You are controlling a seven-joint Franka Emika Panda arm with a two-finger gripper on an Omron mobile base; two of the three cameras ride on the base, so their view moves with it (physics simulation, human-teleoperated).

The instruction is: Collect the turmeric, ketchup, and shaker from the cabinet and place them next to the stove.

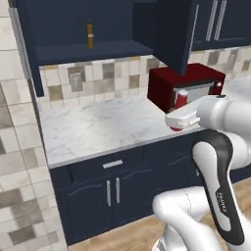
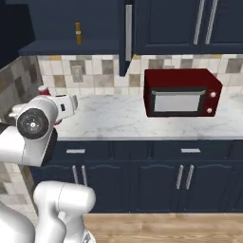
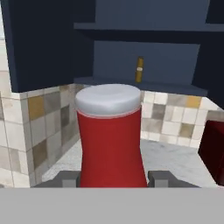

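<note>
Claw (image 3: 112, 179) clamps the ketchup (image 3: 111, 140), out of the cabinet (image 3: 48, 39); turmeric (image 3: 139, 69) beyond it remains shelved, undelivered.

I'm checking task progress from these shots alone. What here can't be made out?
- Base of the ketchup: hand view, cut off at the bottom between the end effector fingertips.
- Ketchup body in the left base view: mostly behind the white arm.
- Turmeric label: too small in every view.
- Cabinet upper shelf: cut off by the top edge.
</note>
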